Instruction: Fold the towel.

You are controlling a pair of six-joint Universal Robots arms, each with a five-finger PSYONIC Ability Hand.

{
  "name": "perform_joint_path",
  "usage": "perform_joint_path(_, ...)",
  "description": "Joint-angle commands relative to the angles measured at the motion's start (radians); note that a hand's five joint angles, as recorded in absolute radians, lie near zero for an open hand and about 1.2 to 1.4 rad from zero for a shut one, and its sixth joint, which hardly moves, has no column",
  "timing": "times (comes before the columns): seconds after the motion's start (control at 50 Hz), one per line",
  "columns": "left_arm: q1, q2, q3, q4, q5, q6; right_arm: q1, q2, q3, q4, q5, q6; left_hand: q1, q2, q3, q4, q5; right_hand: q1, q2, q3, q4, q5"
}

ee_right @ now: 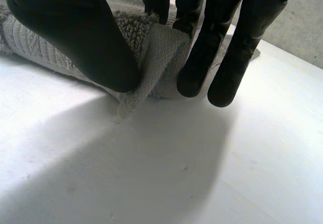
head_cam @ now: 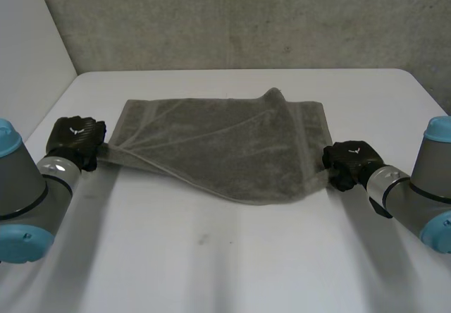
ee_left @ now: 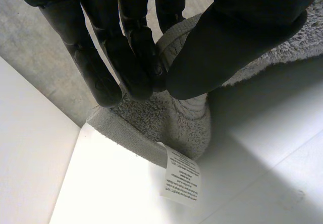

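Note:
A grey towel (head_cam: 225, 144) lies across the middle of the white table (head_cam: 232, 256), its near edge lifted at the left end. My left hand (head_cam: 76, 141) is at the towel's near left corner; in the left wrist view its fingers (ee_left: 126, 57) and thumb pinch the towel's corner (ee_left: 186, 108), from which a white care label (ee_left: 180, 179) hangs. My right hand (head_cam: 349, 162) is at the near right corner. In the right wrist view its thumb and fingers (ee_right: 202, 57) pinch that corner (ee_right: 156, 47), low at the table.
A concrete wall (head_cam: 246, 17) rises behind the table and a white panel (head_cam: 28, 38) stands at the left. The table's right edge (head_cam: 431, 94) runs close to my right arm. Bare table surface lies in front of the towel.

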Motion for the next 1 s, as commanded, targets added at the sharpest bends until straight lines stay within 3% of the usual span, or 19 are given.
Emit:
perform_joint_path(0.02,-0.011,0.0,-0.016,-0.001,0.001,0.003,-0.004,-0.038,0.002,0.012,-0.003,-0.037,0.192,0.169,0.171,0.17,0.176,0.43,0.225,0.217,0.204,0.26)
perform_joint_path(0.04,-0.011,0.0,-0.016,-0.001,0.001,0.003,-0.007,-0.056,0.003,0.019,-0.002,-0.054,0.192,0.169,0.171,0.17,0.176,0.43,0.225,0.217,0.204,0.26)
perform_joint_path(0.08,-0.019,0.0,-0.023,-0.004,0.001,0.011,-0.008,-0.074,0.01,0.036,0.0,-0.08,-0.185,-0.207,-0.206,-0.207,-0.201,0.43,0.225,0.217,0.204,0.26)
perform_joint_path(0.1,-0.019,0.0,-0.023,-0.004,0.001,0.011,-0.01,-0.09,0.017,0.062,0.002,-0.11,-0.187,-0.21,-0.208,-0.209,-0.203,0.43,0.225,0.217,0.204,0.26)
perform_joint_path(0.14,-0.022,-0.003,-0.026,-0.007,0.0,0.012,-0.013,-0.105,0.019,0.098,0.002,-0.143,-0.427,-0.45,-0.448,-0.449,-0.443,0.43,0.225,0.217,0.204,0.26)
perform_joint_path(0.32,-0.005,-0.009,-0.027,-0.007,0.001,0.012,-0.079,-0.14,0.04,0.239,-0.009,-0.278,-0.442,-0.465,-0.463,-0.464,-0.459,0.43,0.225,0.217,0.204,0.26)
perform_joint_path(0.58,-0.005,-0.021,-0.044,-0.009,0.03,0.011,-0.114,-0.124,0.059,0.233,-0.043,-0.284,-0.304,-0.327,-0.325,-0.326,-0.321,0.43,0.225,0.217,0.204,0.26)
perform_joint_path(0.62,-0.008,-0.021,-0.061,-0.01,0.067,0.011,-0.111,-0.124,0.065,0.233,-0.044,-0.284,0.197,0.174,0.176,0.175,0.181,0.43,0.225,0.217,0.204,0.26)
perform_joint_path(0.72,-0.006,-0.012,-0.078,-0.015,0.125,0.011,-0.109,-0.133,0.066,0.237,-0.048,-0.288,0.2,0.178,0.179,0.178,0.184,0.43,0.225,0.217,0.204,0.26)
perform_joint_path(0.84,-0.002,0.066,-0.136,-0.058,0.131,0.014,-0.12,-0.174,0.049,0.291,-0.04,-0.321,0.2,0.178,0.179,0.178,0.184,0.43,0.225,0.217,0.204,0.26)
perform_joint_path(0.96,0.017,0.173,-0.207,-0.139,0.134,0.021,-0.18,-0.246,0.043,0.503,-0.026,-0.527,0.2,0.178,0.179,0.178,0.184,0.43,0.225,0.217,0.204,0.26)
perform_joint_path(1.0,0.046,0.265,-0.259,-0.232,0.134,0.069,-0.209,-0.257,0.051,0.578,-0.02,-0.6,0.2,0.178,0.179,0.178,0.184,0.43,0.225,0.217,0.204,0.26)
